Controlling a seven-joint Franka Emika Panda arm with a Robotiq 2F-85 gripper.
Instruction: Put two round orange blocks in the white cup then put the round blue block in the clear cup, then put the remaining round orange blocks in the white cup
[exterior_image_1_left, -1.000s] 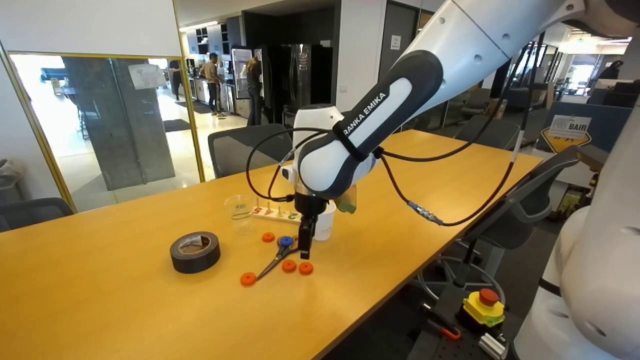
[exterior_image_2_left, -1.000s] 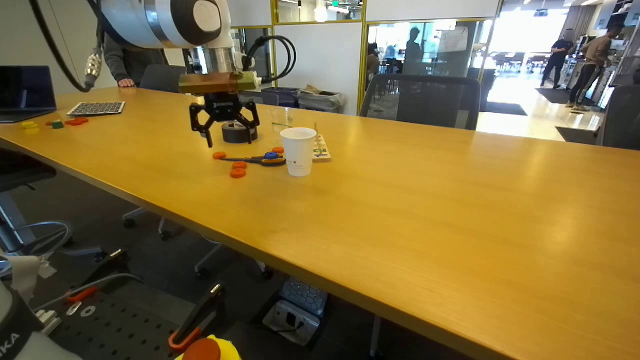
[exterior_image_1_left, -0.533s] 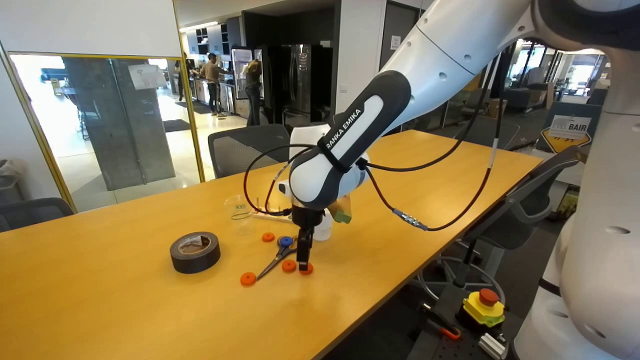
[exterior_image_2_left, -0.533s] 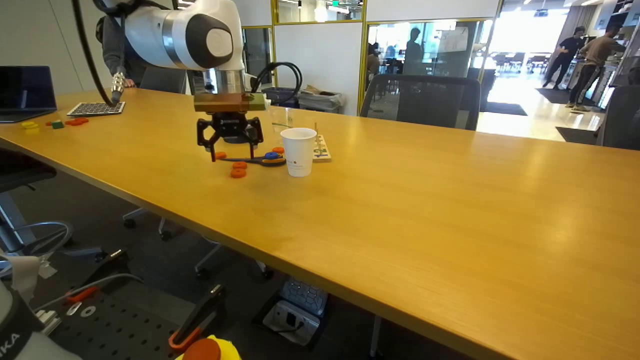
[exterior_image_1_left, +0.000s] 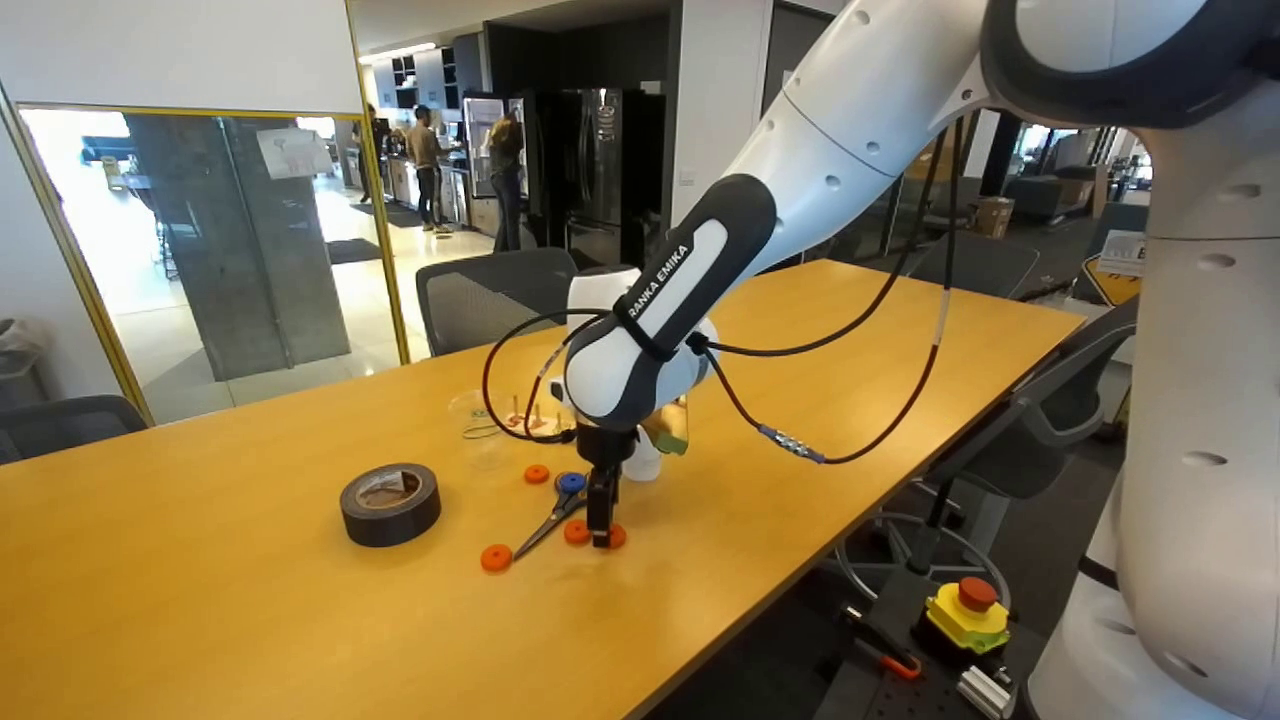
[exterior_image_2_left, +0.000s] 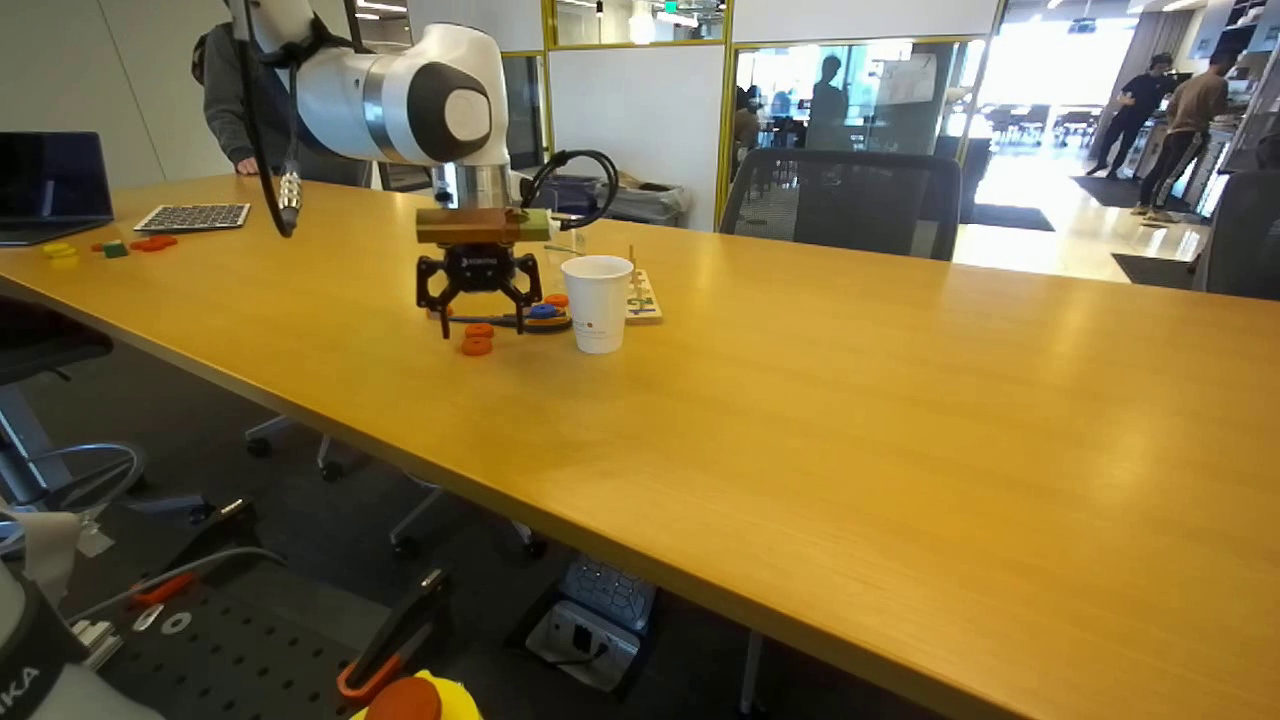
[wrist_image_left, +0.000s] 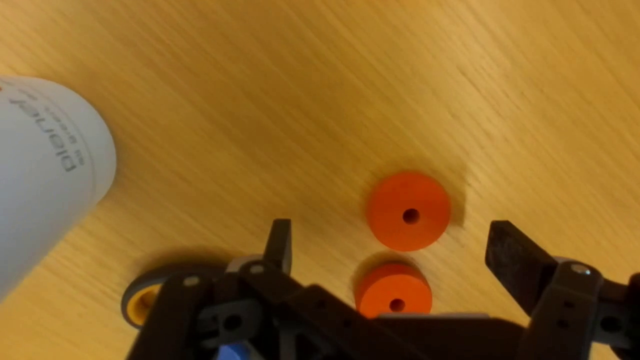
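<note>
My gripper (exterior_image_2_left: 483, 332) is open and empty, low over the table. In the wrist view its fingertips (wrist_image_left: 390, 225) stand on either side of a round orange block (wrist_image_left: 408, 211). A second orange block (wrist_image_left: 395, 295) lies close by, partly hidden by the gripper. More orange blocks (exterior_image_1_left: 496, 558) (exterior_image_1_left: 536, 474) lie near the scissors. The round blue block (exterior_image_1_left: 571, 483) rests on the scissors' handle; it also shows in an exterior view (exterior_image_2_left: 543, 311). The white cup (exterior_image_2_left: 598, 305) stands upright beside the gripper and shows in the wrist view (wrist_image_left: 45, 165). The clear cup (exterior_image_1_left: 478, 425) stands farther back, partly hidden in an exterior view.
Closed scissors (exterior_image_1_left: 548, 524) lie among the blocks. A black tape roll (exterior_image_1_left: 390, 505) lies beyond them. A wooden peg board with numbers (exterior_image_2_left: 645, 300) sits behind the white cup. A laptop (exterior_image_2_left: 50, 185) and small coloured pieces (exterior_image_2_left: 115, 248) are at the table's far end.
My open gripper has moved down from above the table towards the pair of orange blocks, also shifting sideways towards the white cup in an exterior view. The blocks and cups have not moved.
</note>
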